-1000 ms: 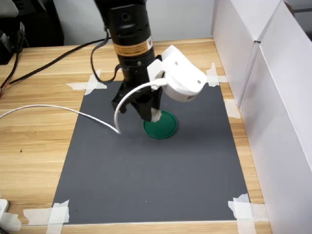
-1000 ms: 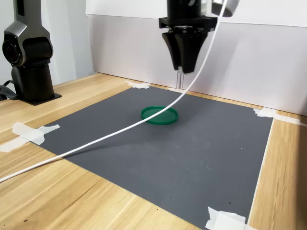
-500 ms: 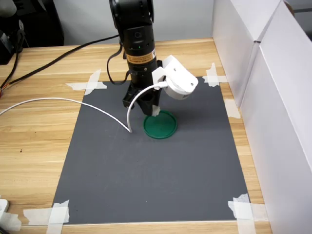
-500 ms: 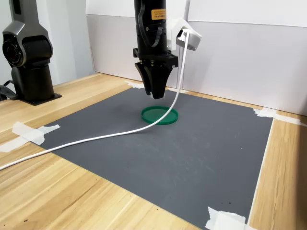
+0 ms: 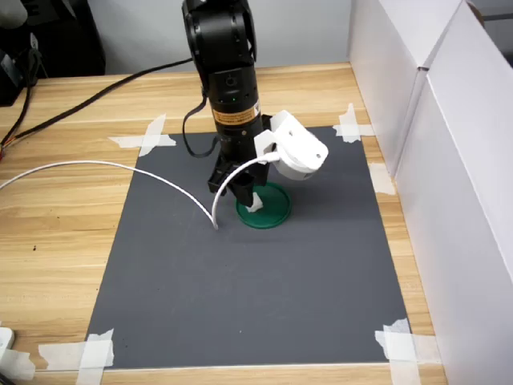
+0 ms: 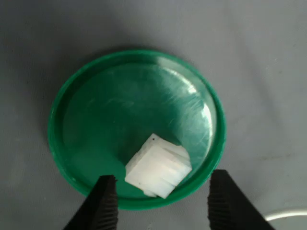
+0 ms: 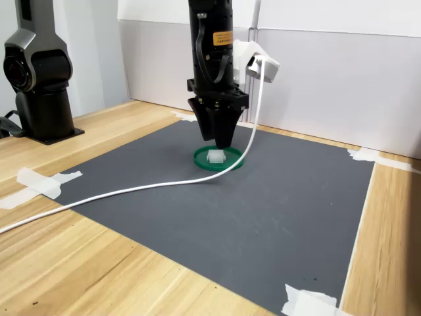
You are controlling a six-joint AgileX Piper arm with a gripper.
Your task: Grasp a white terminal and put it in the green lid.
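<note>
The green lid (image 5: 266,206) (image 7: 218,158) lies flat on the dark grey mat, just behind the mat's middle in both exterior views. The white terminal (image 6: 158,165) (image 7: 215,157) (image 5: 255,204) rests inside the lid near its rim, slightly tilted. My gripper (image 6: 163,176) (image 7: 222,141) (image 5: 244,192) hangs straight above it, pointing down. Its black fingertips (image 6: 106,191) stand a little wider than the terminal on either side, open and not touching it. The lid's shiny floor is otherwise bare.
A white cable (image 7: 131,191) trails from the wrist camera across the mat to the second exterior view's left. Masking tape (image 5: 96,350) holds the mat's corners. A white wall (image 5: 449,160) stands at the first exterior view's right. A black arm base (image 7: 39,72) stands at the second exterior view's left.
The arm has come down from high above the lid to just over it. The white terminal, held between the fingers before, now lies in the lid and the fingers have parted.
</note>
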